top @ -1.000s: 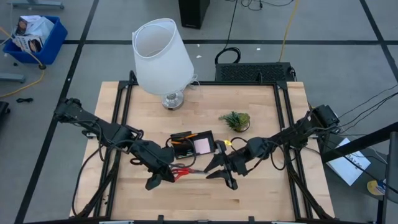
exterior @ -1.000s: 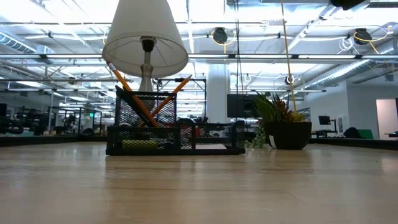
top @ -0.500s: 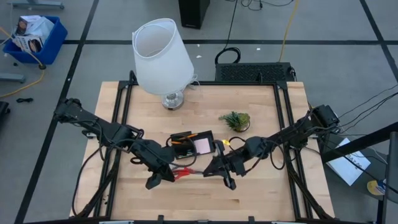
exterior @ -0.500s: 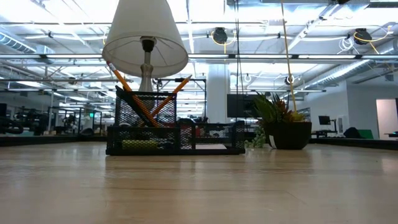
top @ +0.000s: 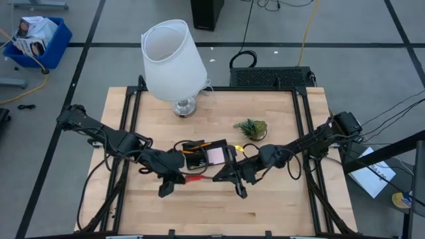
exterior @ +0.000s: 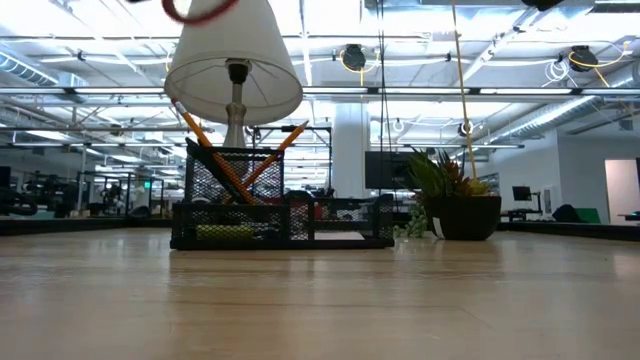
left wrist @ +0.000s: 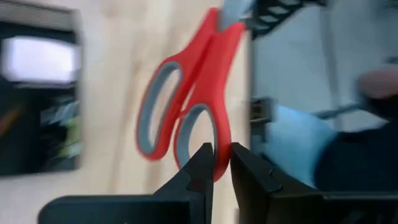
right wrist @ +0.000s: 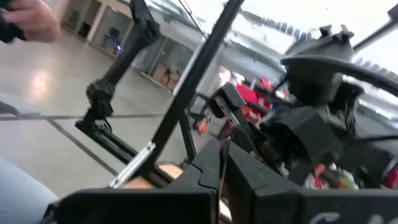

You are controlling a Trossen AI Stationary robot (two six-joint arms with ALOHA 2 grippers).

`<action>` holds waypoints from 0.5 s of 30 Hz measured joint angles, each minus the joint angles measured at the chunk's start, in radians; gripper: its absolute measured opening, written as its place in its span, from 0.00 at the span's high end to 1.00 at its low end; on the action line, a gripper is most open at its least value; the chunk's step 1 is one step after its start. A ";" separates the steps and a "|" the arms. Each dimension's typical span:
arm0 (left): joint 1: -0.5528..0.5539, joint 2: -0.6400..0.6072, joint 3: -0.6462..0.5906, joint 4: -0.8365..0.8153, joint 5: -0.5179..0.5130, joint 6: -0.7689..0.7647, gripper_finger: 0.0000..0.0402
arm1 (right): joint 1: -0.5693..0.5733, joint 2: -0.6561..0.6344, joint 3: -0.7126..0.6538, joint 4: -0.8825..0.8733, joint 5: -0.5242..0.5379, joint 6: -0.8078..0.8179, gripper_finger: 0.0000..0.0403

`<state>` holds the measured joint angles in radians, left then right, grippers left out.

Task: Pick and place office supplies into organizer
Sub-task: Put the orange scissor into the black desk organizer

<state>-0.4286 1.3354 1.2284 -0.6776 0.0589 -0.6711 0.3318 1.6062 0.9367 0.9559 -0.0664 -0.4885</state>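
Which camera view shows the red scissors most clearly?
The left wrist view: the scissors fill the frame, both handle loops visible, the left claw shut on one loop. The high view shows only a small red streak between the two claws. The low view catches a red loop at its top edge.

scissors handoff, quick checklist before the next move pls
1. Left gripper has the scissors: ok, its fingers pinch one red handle loop.
2. Right gripper has the blade end: ok by the high view, where it meets the scissors' far tip, and the right wrist view shows its fingers shut.
3. Scissors off the table: ok, a red loop shows at the top of the low view.
4. Organizer reachable: ok, it sits just behind both grippers.
5. Free slot for the scissors: cannot tell, pencils and a pink pad already fill parts.
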 joint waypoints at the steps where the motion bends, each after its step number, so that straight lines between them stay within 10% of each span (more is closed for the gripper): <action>1: 0.000 0.001 0.000 -0.028 -0.025 -0.009 0.86 | -0.004 0.001 0.000 -0.009 0.012 0.002 1.00; 15: -0.006 -0.007 0.000 -0.211 -0.217 -0.046 0.66 | -0.075 0.002 0.000 -0.063 0.084 0.073 1.00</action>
<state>-0.4343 1.3281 1.2282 -0.8884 -0.1581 -0.7168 0.2568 1.6077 0.9367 0.8927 0.0172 -0.4152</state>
